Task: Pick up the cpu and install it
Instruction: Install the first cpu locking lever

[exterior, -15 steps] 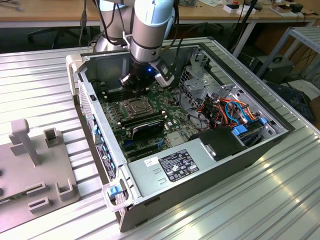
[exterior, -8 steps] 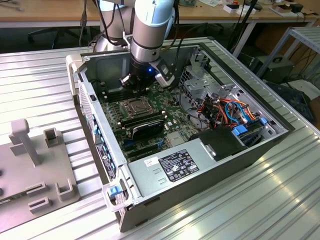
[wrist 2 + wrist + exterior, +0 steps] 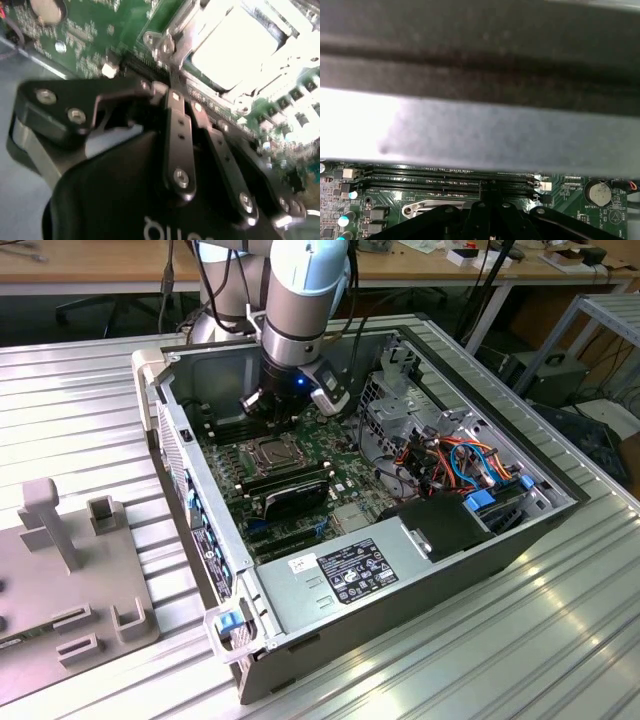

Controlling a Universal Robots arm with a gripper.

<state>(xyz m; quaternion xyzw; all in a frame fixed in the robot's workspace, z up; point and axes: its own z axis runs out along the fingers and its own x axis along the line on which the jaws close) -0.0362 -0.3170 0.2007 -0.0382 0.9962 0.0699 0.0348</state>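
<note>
Black linkage gripper (image 3: 172, 95) jaws clenched, empty, beside socket; silver-grey square cpu (image 3: 232, 47) already seated for latching.

Open grey metal computer case (image 3: 420, 570) lies on its side on the ribbed metal table (image 3: 90, 400); access only from above. Green motherboard (image 3: 345, 465) sits low between case walls. Black gripper (image 3: 272, 410) hangs just over the square metal-latched socket (image 3: 275, 452), taking the room there. Long black memory slots lie just beside the socket. Tangle of orange and blue cables (image 3: 455, 455) crowds the exterior view's right side. Grey power supply box (image 3: 445, 525) blocks the near corner. Table around the case lies open, apart from a grey plastic fixture (image 3: 60, 580).
</note>
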